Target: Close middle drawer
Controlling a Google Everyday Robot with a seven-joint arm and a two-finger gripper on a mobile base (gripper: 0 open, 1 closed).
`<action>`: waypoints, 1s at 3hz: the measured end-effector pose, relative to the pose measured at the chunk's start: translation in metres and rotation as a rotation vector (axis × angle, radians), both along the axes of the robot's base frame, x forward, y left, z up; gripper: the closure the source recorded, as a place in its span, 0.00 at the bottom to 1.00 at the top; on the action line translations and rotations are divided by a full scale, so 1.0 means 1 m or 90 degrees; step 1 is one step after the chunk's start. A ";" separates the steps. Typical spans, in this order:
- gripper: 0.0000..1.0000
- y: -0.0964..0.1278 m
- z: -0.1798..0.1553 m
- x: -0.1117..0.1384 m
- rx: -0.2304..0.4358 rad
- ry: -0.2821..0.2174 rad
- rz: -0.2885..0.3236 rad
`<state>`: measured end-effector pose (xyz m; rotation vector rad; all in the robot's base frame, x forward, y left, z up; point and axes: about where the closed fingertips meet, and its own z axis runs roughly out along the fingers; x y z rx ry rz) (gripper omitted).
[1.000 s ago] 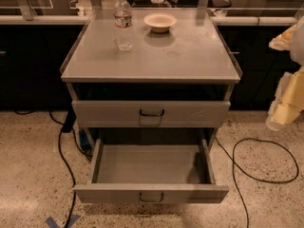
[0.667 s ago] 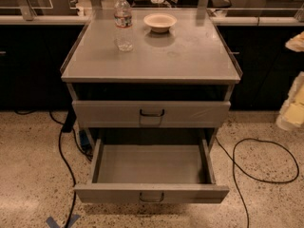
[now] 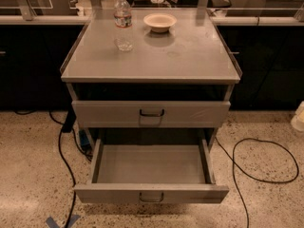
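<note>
The middle drawer (image 3: 151,194) is pulled far out at the bottom of the grey cabinet. Its deep, empty tray (image 3: 151,164) is open to view, and its low front panel carries a small dark loop handle (image 3: 151,197). My gripper is out of view. Only a pale piece of my arm (image 3: 299,117) shows at the right edge, well right of the drawer and apart from it.
Above it is a drawer with a taller front (image 3: 151,114), and above that a dark recess. On the cabinet top (image 3: 190,56) stand a water bottle (image 3: 123,23) and a small bowl (image 3: 160,22). Black cables lie on the speckled floor at left (image 3: 61,151) and right (image 3: 259,160).
The pale arm at the right edge has drawn back to the right and down, and is almost out of frame. The drawers have not moved.
</note>
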<state>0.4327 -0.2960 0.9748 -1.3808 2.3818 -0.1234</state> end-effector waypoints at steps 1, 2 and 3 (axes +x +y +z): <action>0.00 -0.027 -0.008 0.003 0.009 0.008 -0.035; 0.00 -0.032 -0.009 0.003 0.012 0.007 -0.045; 0.00 -0.065 -0.019 -0.002 0.030 0.001 -0.118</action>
